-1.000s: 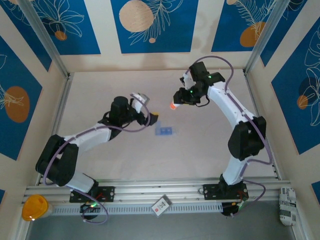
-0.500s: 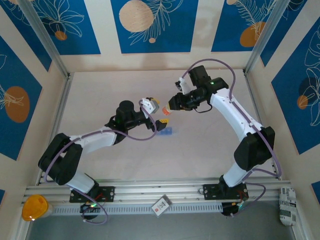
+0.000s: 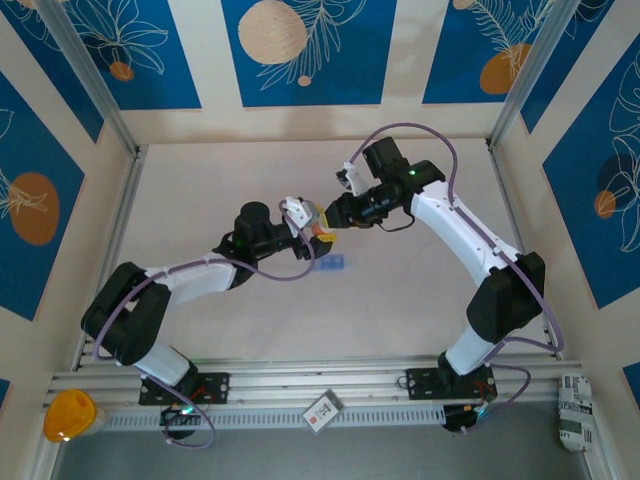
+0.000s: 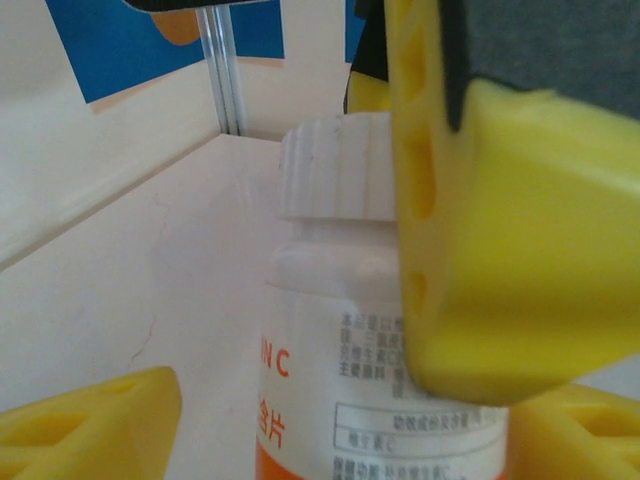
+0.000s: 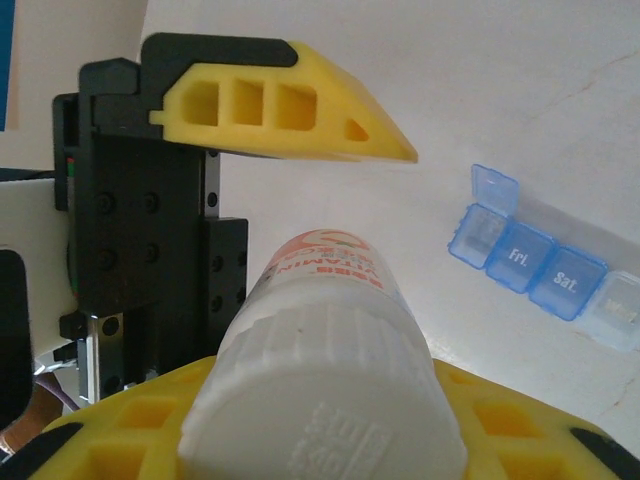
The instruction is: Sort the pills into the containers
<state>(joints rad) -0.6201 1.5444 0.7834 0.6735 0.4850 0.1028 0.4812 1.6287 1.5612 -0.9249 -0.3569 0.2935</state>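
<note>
A white-capped bottle with an orange label hangs above the table between both grippers. My right gripper is shut on its ribbed cap, and one of its yellow fingers lies against the cap. My left gripper is open around the bottle's body, with a gap still showing beside its finger. The blue translucent containers lie on the table just below the grippers; one lid stands up. The pills are out of view.
An orange-yellow object sits at the near left corner. A small card lies on the front rail, and a white item at the near right. Metal frame rails border the table.
My right arm carried the bottle leftward to the left gripper. The left gripper moved right to meet it, and its jaws have narrowed around the bottle's body.
</note>
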